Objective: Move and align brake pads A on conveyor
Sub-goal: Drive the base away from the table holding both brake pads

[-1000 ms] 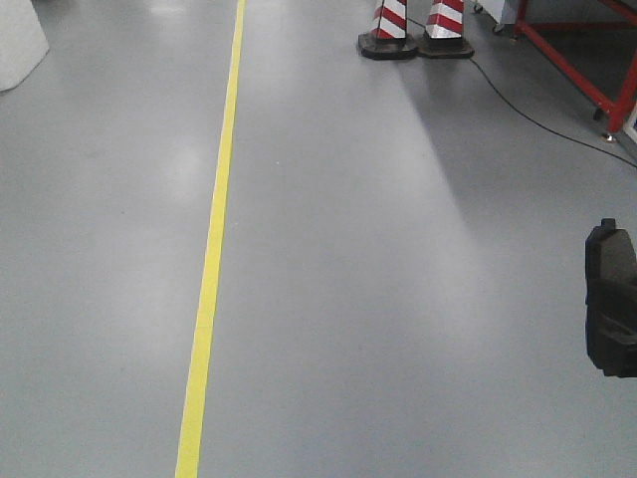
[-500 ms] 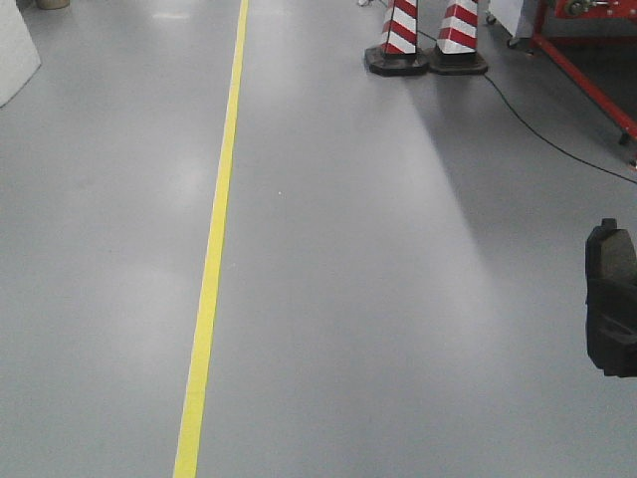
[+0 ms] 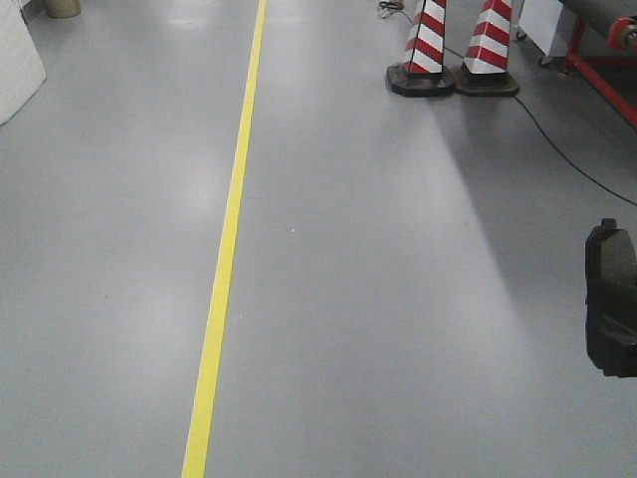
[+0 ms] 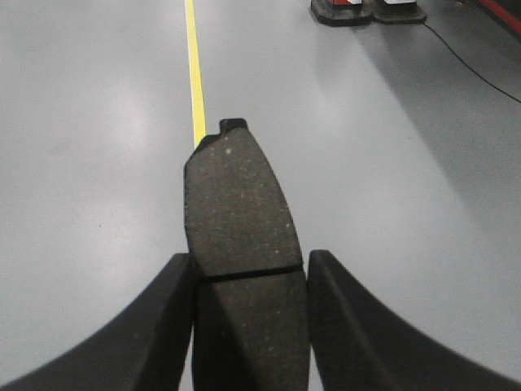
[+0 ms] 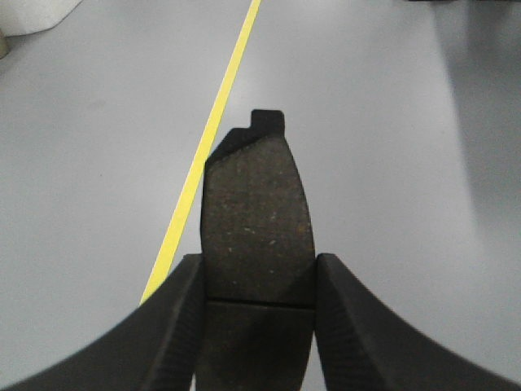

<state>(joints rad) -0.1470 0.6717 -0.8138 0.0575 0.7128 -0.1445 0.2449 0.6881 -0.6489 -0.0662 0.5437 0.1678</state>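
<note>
My left gripper [image 4: 248, 261] is shut on a brake pad [image 4: 236, 204], a dark grey speckled oblong with a thin groove across it, held flat above the grey floor. My right gripper [image 5: 259, 261] is likewise shut on a second brake pad [image 5: 259, 212], its black backing tab pointing forward. In the front view a black pad-shaped outline [image 3: 609, 299] shows at the right edge. At the far top right a red frame with a dark top [image 3: 597, 40] peeks in; it looks like a corner of the conveyor.
A yellow floor line [image 3: 227, 249] runs away from me, left of centre. Two red-and-white striped cones [image 3: 453, 55] stand ahead on the right, with a black cable [image 3: 557, 144] trailing past them. A white object [image 3: 15, 65] sits at the far left.
The whole floor scene has shifted: the cones and the yellow line have slid right and down in the front view. Both pads stay held as before.
</note>
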